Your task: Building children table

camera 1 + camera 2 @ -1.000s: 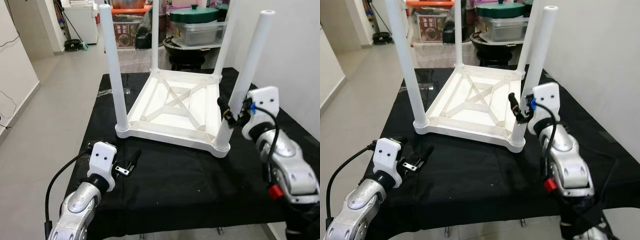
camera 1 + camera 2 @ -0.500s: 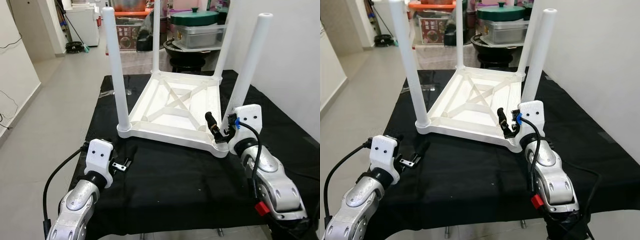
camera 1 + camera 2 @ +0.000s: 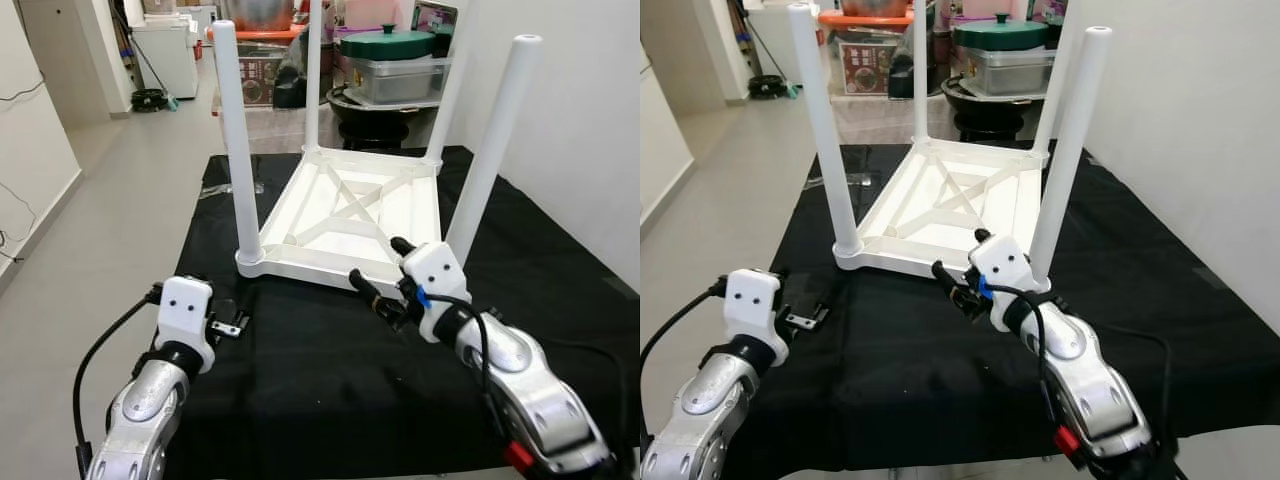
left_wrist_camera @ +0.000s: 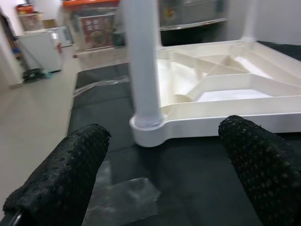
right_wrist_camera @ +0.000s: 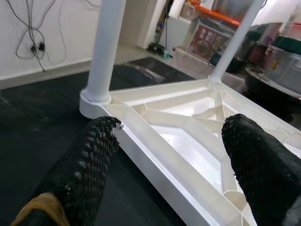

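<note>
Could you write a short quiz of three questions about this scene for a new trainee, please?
1. True or false: the white table lies upside down on the black cloth with its legs pointing up.
2. How many legs are fitted on the table?
3. Which gripper is at the table's near edge? A) left gripper B) right gripper

Key: 1. True. 2. Four. 3. B; its fingers are open, one on each side of the near rim. The left gripper, also open, is apart from the table, short of the near left leg.
</note>
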Available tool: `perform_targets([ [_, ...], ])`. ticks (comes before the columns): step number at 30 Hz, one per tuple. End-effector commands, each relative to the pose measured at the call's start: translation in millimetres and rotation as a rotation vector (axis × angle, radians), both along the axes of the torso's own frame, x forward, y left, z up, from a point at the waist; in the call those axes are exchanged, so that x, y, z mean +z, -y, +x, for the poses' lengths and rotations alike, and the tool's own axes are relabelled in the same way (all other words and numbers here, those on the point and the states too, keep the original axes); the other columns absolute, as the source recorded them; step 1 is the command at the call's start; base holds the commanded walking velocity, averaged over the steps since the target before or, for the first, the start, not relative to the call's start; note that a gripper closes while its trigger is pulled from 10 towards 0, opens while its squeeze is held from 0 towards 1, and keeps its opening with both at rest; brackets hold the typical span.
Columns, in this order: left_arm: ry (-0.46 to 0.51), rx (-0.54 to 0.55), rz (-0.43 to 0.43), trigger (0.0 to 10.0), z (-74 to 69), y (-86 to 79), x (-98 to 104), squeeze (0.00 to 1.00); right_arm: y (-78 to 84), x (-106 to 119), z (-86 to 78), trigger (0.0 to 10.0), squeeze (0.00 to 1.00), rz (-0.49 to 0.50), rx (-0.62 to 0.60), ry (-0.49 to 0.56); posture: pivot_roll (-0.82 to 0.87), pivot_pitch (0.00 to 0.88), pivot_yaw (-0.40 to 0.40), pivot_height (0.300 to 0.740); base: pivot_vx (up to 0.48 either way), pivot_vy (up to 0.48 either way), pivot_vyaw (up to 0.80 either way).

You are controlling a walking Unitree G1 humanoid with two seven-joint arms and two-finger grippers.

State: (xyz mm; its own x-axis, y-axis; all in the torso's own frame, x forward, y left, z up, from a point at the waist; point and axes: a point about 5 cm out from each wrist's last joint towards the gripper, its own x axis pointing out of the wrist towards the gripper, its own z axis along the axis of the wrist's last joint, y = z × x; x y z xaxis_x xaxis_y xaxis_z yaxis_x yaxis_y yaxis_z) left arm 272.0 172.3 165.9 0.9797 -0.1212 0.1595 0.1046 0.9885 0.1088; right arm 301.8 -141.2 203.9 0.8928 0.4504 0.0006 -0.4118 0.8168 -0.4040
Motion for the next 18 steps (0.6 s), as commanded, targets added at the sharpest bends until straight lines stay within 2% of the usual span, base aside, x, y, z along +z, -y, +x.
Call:
perform_targets([
  [1, -0.017, 0.057, 0.007, 10.0, 1.0, -7.8, -3, 0.00, -3.8, -6, 8.6, 10.0, 0.00, -0.048, -0.028, -0.037, 0.05, 0.000, -0.053, 0.740, 0.000, 0.000, 0.00],
  [3, -0.017, 0.057, 0.007, 10.0, 1.0, -7.8, -3, 0.00, -3.8, -6, 8.6, 10.0, 0.00, -0.048, -0.028, -0.037, 0.05, 0.000, -0.053, 0.740, 0.000, 0.000, 0.00],
  [4, -0.022, 0.112, 0.013, 10.0, 2.1, -14.3, -4, 0.00, -8.6, -12, 21.6, 10.0, 0.00, -0.102, -0.077, -0.075, 0.05, 0.000, -0.056, 0.740, 0.000, 0.000, 0.00],
  [7, -0.027, 0.134, 0.014, 10.0, 1.6, -17.1, -5, 0.00, -12.0, -11, 30.0, 10.0, 0.00, -0.121, -0.113, -0.079, 0.06, 0.000, -0.055, 0.740, 0.000, 0.000, 0.00],
  [8, -0.028, 0.133, 0.013, 10.0, 1.0, -17.1, -5, 0.00, -14.1, -11, 34.0, 10.0, 0.00, -0.164, -0.134, -0.057, 0.06, 0.000, -0.060, 0.740, 0.000, 0.000, 0.00],
  [12, -0.027, 0.130, 0.011, 10.0, 0.5, -16.5, -5, 0.00, -16.0, -11, 38.9, 10.0, 0.00, -0.167, -0.154, -0.050, 0.06, 0.000, -0.060, 0.740, 0.000, 0.000, 0.00],
  [13, -0.017, 0.121, -0.001, 10.0, -0.2, -15.1, -4, 0.00, -22.1, -8, 42.7, 10.0, 0.00, -0.142, -0.135, -0.004, 0.07, 0.000, -0.061, 0.740, 0.000, 0.000, 0.00],
  [18, -0.004, 0.098, -0.010, 10.0, -1.6, -11.0, -1, 0.00, -31.2, -5, 46.2, 10.0, 0.00, -0.072, -0.107, 0.014, 0.07, 0.000, -0.064, 0.740, 0.000, 0.000, 0.00],
])
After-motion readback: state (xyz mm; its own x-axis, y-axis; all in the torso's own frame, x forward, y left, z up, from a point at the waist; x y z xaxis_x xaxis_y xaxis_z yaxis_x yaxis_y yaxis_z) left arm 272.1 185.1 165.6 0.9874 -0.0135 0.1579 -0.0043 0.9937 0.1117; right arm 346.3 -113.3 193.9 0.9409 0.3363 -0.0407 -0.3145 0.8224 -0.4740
